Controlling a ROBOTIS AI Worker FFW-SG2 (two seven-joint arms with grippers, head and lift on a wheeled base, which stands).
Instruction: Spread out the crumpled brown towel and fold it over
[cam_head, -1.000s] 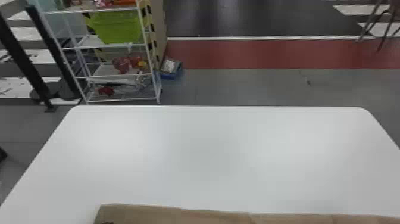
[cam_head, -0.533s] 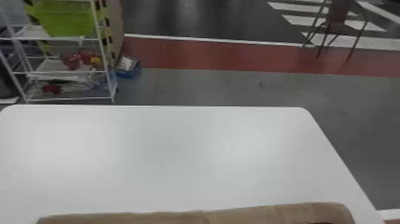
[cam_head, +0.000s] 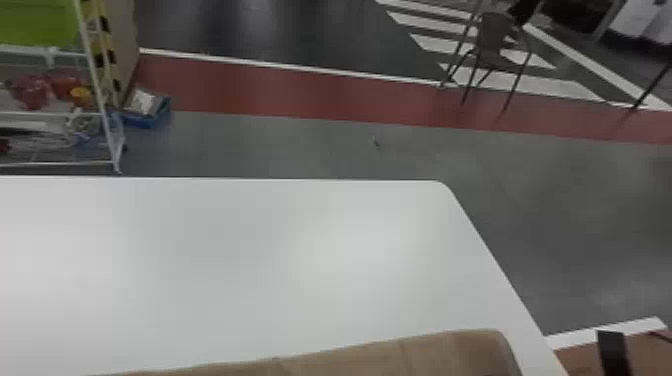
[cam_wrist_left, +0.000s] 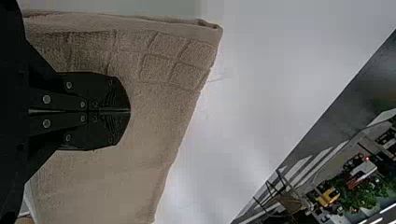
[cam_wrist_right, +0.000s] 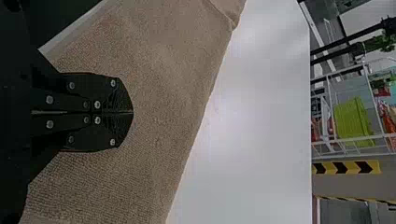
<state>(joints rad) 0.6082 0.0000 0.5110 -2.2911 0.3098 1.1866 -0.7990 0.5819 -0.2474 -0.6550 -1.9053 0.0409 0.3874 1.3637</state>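
A smooth white, round-cornered table (cam_head: 240, 260) lies beneath. Nearest, the flat-fingered black left gripper (cam_wrist_left: 130, 111) and matching right gripper (cam_wrist_right: 133, 112) have tips together over the textured brown towel (cam_head: 440, 350) at the table's near side. Descending closed, they could ruck it or miss its far edge.

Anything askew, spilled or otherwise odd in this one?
Nothing looks spilled or damaged. Slightly askew: the brown towel, its far edge slanting against that of the white table. On the grey floor beyond sits a speck, too small to identify.
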